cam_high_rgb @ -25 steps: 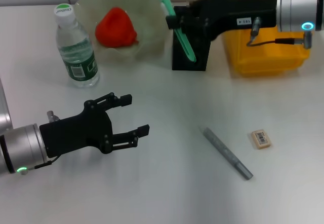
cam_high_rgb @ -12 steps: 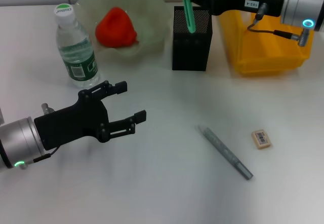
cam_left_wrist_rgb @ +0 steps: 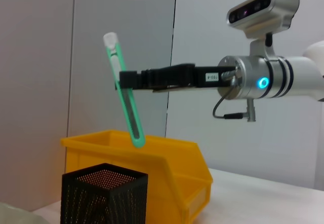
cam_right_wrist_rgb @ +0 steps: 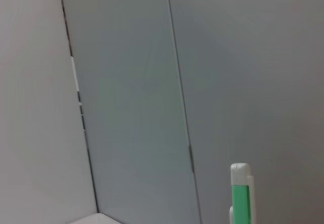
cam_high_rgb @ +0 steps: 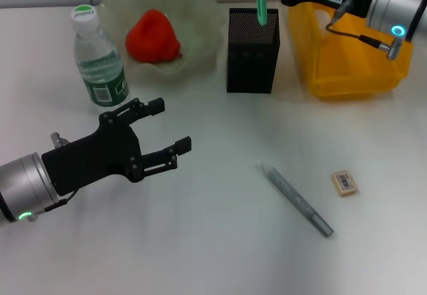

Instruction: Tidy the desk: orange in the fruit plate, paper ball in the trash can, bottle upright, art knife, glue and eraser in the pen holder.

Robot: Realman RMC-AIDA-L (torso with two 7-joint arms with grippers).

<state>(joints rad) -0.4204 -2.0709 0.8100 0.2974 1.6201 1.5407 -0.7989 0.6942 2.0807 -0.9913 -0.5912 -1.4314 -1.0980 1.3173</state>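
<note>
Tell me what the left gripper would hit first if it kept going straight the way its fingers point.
Probably nothing close: the open left gripper points across bare desk toward the pen holder, likely the first thing met, though height is unclear.

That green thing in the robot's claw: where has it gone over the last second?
The right claw, shut on the green art knife, carried it from beside the pen holder to above its mouth. The left claw crept toward the bottle. Eraser and glue stayed put.

Bright, even overhead light, soft faint shadows, mild blur throughout.
</note>
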